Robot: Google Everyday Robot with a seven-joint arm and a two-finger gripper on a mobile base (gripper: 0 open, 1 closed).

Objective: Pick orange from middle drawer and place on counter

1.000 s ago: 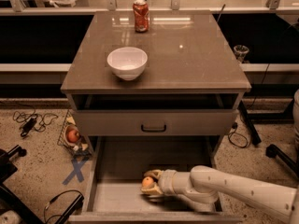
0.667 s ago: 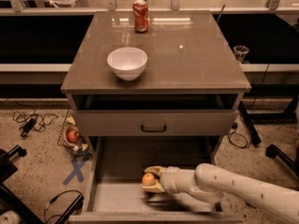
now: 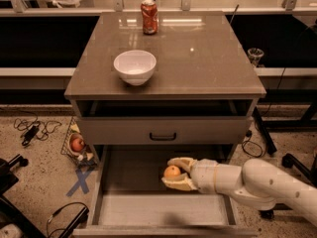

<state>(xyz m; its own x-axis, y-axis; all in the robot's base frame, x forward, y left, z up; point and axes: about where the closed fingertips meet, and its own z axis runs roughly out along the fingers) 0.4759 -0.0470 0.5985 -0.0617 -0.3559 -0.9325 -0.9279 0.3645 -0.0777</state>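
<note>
The orange [image 3: 172,171] is small and round and sits between the two pale fingers of my gripper [image 3: 175,173], held above the floor of the open middle drawer [image 3: 148,209]. The gripper is shut on the orange, one finger [image 3: 181,162] behind it and one [image 3: 177,184] in front. My white arm reaches in from the lower right. The counter [image 3: 198,53] is the glossy grey-brown top of the cabinet, above and behind the gripper.
A white bowl [image 3: 134,66] and a red soda can [image 3: 149,17] stand on the counter. A grey drawer front with a black handle [image 3: 163,137] overhangs the open drawer. A wire basket with a reddish fruit [image 3: 77,144] and cables lie on the floor at left.
The gripper has risen with the orange and drawn slightly back toward the drawer's middle; the orange is now clear of the drawer floor.
</note>
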